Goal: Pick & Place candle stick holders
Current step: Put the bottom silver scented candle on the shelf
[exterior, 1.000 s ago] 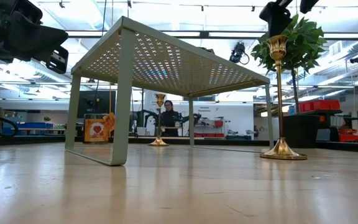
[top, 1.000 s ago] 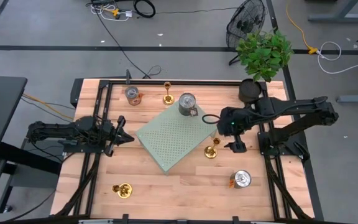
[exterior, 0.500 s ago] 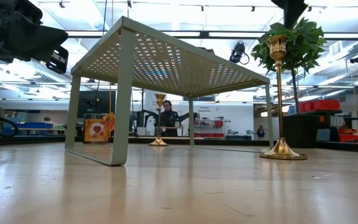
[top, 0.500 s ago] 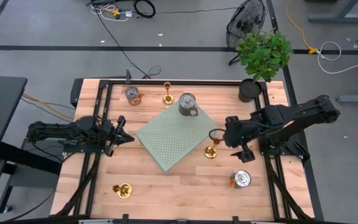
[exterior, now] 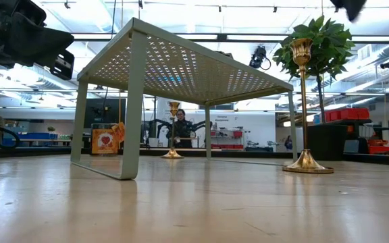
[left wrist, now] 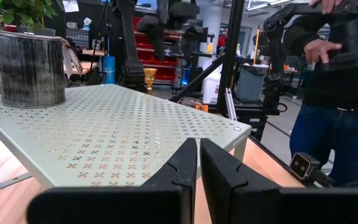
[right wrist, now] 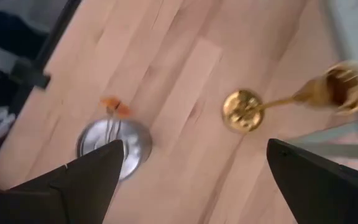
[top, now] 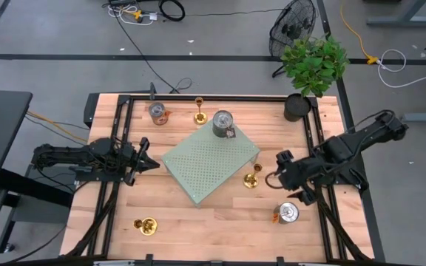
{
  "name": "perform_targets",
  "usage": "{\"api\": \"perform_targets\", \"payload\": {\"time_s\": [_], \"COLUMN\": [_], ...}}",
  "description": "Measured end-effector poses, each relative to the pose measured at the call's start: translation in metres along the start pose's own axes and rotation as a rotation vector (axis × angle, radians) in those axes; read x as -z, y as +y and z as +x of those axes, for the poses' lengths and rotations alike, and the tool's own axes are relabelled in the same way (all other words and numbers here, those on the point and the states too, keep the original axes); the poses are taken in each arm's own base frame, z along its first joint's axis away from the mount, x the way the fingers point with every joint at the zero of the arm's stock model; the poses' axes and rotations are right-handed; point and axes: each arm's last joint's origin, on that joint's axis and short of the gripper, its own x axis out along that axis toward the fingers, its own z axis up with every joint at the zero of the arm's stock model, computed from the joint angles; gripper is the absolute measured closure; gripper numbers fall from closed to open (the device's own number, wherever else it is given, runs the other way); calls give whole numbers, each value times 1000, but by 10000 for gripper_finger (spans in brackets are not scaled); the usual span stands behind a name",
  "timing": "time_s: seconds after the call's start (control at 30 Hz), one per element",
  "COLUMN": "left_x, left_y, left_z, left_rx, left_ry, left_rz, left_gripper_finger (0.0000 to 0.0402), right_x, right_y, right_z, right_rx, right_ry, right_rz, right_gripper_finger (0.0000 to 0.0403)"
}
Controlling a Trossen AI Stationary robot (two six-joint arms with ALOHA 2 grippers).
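Right pincer (top: 296, 182) has swung off the far-right corner of the green perforated shelf (top: 210, 164) and back toward the near-right of the surface (top: 220, 229); nothing else has shifted. Its jaws are spread as wide as they go and hold nothing; in the right wrist view both fingers sit wide apart over bare wood. Closest task item is the brass candle stick holder (top: 252, 178), upright on its round base just off the shelf's right corner and just to the pincer's left in the high view; the right wrist view looks down on it (right wrist: 244, 111), between the open fingers. Read: a top-down approach with jaws pre-opened to straddle the silver tin can, though the pincer is off to one side of it and not yet over it. This silver tin can (top: 287, 213) with an orange tab stands just nearward of the pincer, and the pincer is heading toward it. Second holder (top: 199, 112) stands at the far edge, well apart from both pincers, between a small can (top: 157, 112) and the tall can (top: 222, 123) sitting on the shelf's far corner. Third holder (top: 146, 224) lies near the front-left of the surface, nearward of the left pincer (top: 148, 164). Left pincer is parked at the shelf's left side, jaws pressed together and empty, pointing at the shelf edge. A person (left wrist: 334, 81) stands beyond the surface.
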Motion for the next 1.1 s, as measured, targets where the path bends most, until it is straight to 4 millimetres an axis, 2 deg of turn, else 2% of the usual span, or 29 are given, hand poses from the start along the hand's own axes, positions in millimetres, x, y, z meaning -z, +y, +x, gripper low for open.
{"api": "perform_targets", "payload": {"time_s": [0.2,0.37,0.8,1.1], "left_x": [0,0,0,0], "left_y": [0,0,0,0], "left_z": [0,0,0,0], "left_rx": [0,0,0,0], "left_ry": [0,0,0,0], "left_rz": [0,0,0,0], "left_gripper_finger": [376,376,376,376], "right_x": [20,28,31,28], "right_y": [12,17,32,43], "right_z": [15,17,13,20], "right_rx": [-26,-40,-90,-115], "right_ry": [12,10,-21,-27], "right_rz": [-7,-10,-46,-91], "right_gripper_finger": [3,3,3,3]}}
